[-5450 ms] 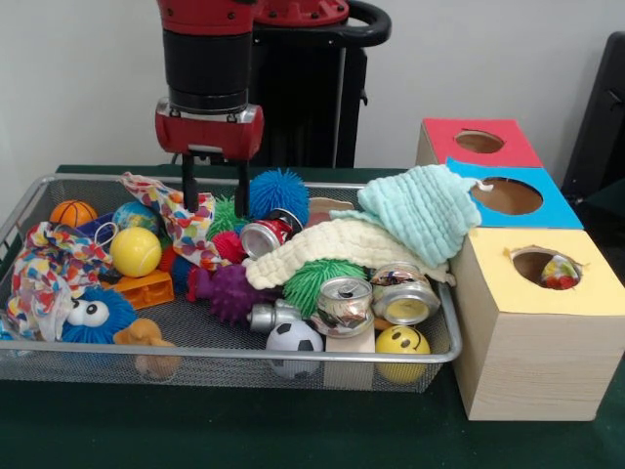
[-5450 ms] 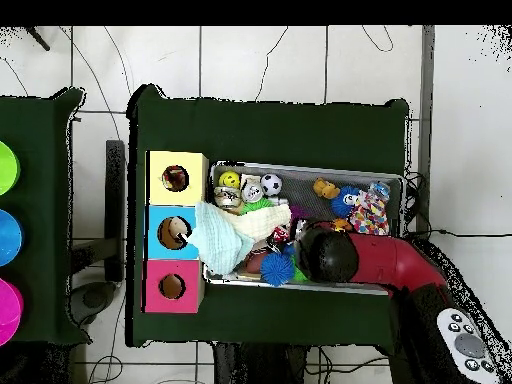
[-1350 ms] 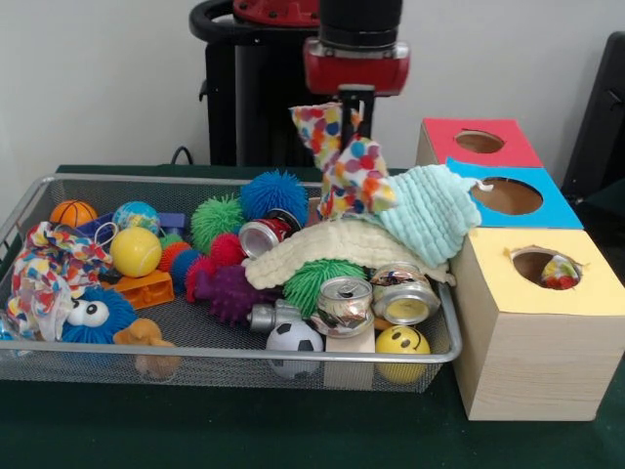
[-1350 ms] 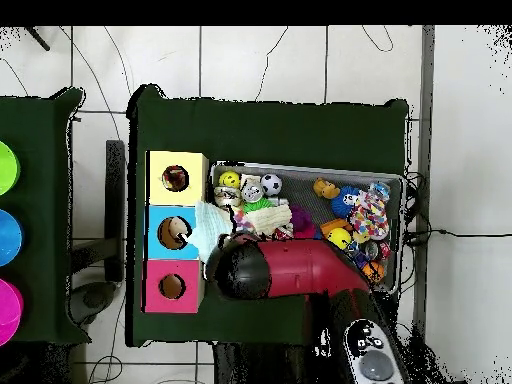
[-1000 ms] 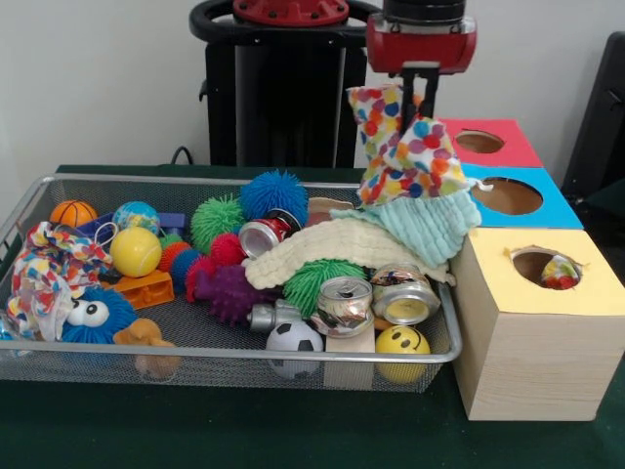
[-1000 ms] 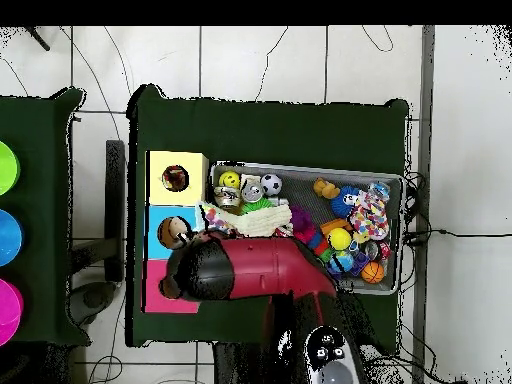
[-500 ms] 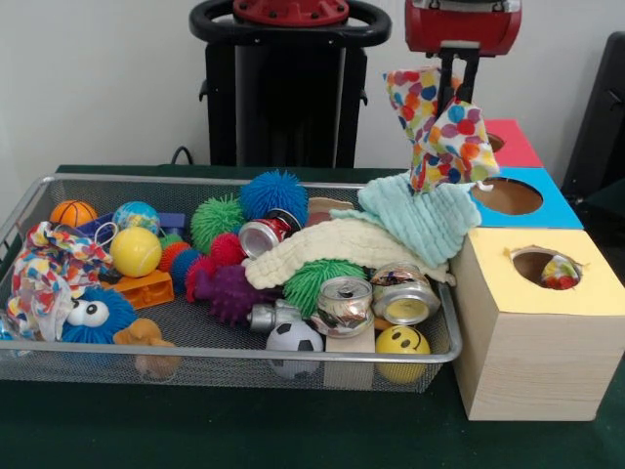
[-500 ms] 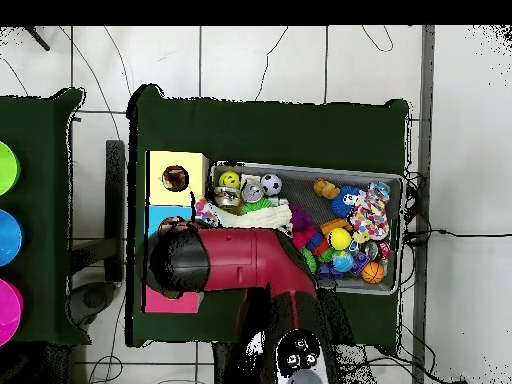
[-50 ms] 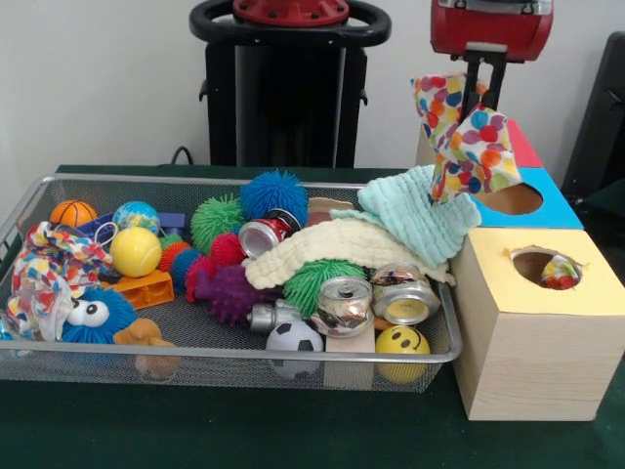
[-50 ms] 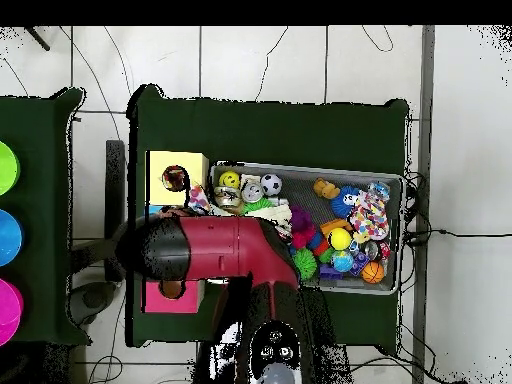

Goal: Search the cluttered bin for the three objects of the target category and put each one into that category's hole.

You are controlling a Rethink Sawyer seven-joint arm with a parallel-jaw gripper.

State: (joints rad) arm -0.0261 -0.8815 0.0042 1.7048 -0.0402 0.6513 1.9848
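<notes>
My gripper (image 9: 485, 93) hangs high at the right, shut on a polka-dot cloth (image 9: 467, 142). The cloth dangles above the blue box (image 9: 552, 207), just left of its round hole (image 9: 510, 199), and hides most of the red box (image 9: 524, 147) behind it. A second polka-dot cloth (image 9: 44, 269) lies at the left end of the wire bin (image 9: 244, 354). A mint cloth (image 9: 415, 217) and a cream cloth (image 9: 317, 249) drape over the bin's right end. In the overhead view the red arm (image 10: 205, 248) covers the blue box and hides the gripper.
The yellow box (image 9: 537, 313) stands nearest, with a small object in its hole (image 9: 547, 267). The bin holds spiky balls (image 9: 273, 193), crushed cans (image 9: 344, 301), a yellow ball (image 9: 135, 251), a soccer ball (image 9: 294, 342), a smiley ball (image 9: 402, 342) and a blue fuzzy toy (image 9: 90, 315).
The gripper lifted the polka-dot cloth out of the bin's left half and carried it rightward. It now hangs over the boxes instead of the bin.
</notes>
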